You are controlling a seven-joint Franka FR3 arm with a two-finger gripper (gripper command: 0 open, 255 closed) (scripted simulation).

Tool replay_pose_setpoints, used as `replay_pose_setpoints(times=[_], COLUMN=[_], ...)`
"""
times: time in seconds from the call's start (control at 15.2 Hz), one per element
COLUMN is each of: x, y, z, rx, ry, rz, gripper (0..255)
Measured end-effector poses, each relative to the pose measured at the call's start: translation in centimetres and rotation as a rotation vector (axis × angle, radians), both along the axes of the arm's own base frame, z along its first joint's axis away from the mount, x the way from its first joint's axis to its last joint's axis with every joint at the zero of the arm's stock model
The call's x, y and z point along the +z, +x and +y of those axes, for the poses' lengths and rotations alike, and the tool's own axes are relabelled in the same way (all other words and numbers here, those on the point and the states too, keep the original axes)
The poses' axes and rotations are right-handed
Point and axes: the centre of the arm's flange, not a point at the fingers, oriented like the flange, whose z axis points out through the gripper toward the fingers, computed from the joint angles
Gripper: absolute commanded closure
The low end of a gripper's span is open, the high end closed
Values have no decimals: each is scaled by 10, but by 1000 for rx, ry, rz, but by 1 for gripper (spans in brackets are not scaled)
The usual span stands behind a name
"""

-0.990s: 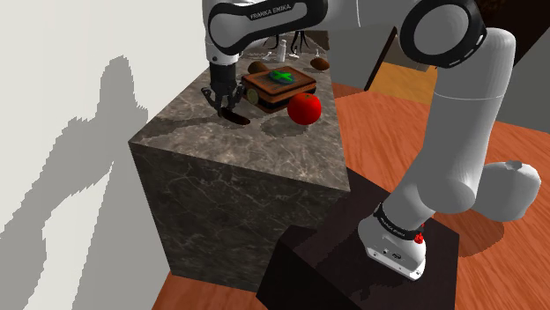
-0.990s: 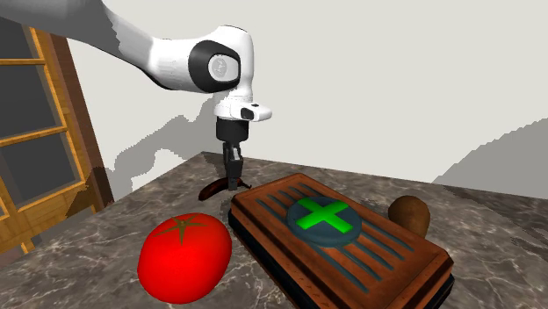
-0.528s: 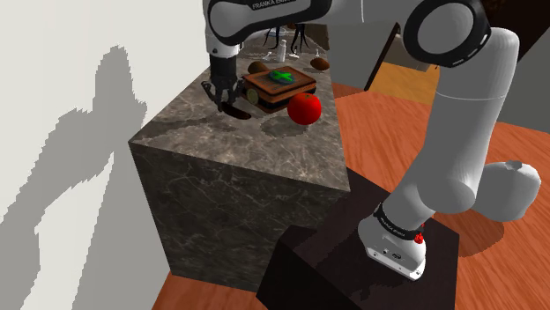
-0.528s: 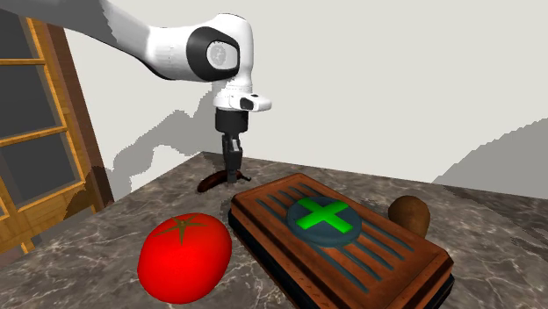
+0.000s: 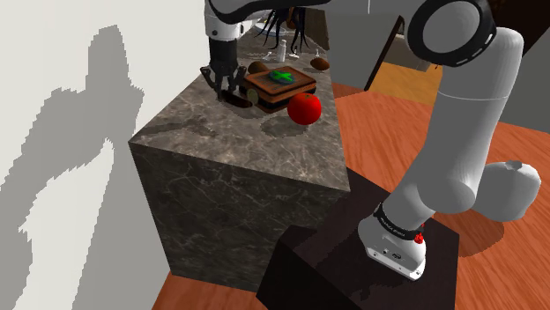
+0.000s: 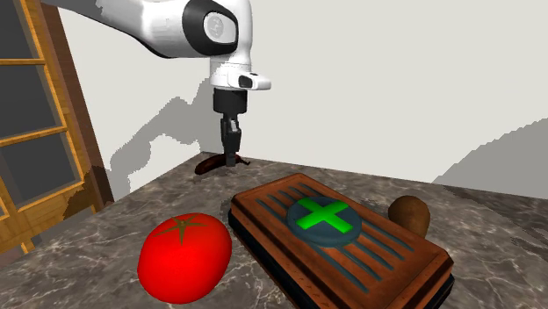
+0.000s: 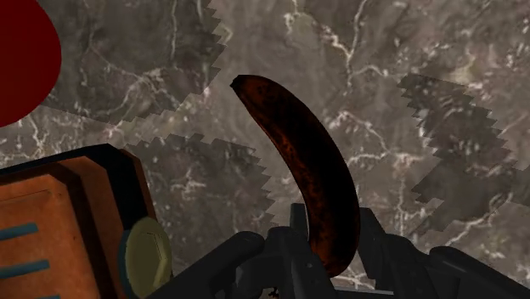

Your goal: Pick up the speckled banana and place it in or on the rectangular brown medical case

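Looking along the gripper (image 7: 329, 236) in the wrist view, its 2 black fingers are closed tight on 1 end of the banana (image 7: 297, 170). The rest of the fruit sticks out past them over the marble counter (image 7: 382, 51). Its skin is dark brown and mottled. A corner of the brown case (image 7: 68, 204) lies off to one side, with a red tomato (image 7: 21, 51) beyond it.

In the second exterior view the banana (image 6: 211, 164) hangs crosswise from the fingertips near the counter's far edge by the wall, apparently clear of the surface. The case (image 6: 369, 259), ribbed and carrying a green cross (image 6: 325, 219), lies closed to that view's right, well apart from the fruit. The tomato (image 6: 184, 257) sits just beside it, and a brown round thing (image 6: 408, 213) is behind it.

In the shoulder view the gripper (image 5: 226, 84) hovers over the counter's left side, just beside the case (image 5: 279, 81).

The banana is probably light, but skin this dark suggests soft flesh, so a hard squeeze could bruise or split it. Held at 1 end, it may pivot between the pads. A grip nearer the middle of the curve would steady it.
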Motion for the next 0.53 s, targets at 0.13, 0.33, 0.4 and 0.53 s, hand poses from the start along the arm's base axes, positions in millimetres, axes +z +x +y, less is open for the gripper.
replay_pose_setpoints(times=[0.13,0.33,0.4,0.53], x=[9,25,31,41], y=[1,1,0,-1], z=[-2,-1,-2,0], rx=[0,0,0,0], ry=[0,0,0,0], rz=[0,0,0,0], gripper=[255,255,255,255])
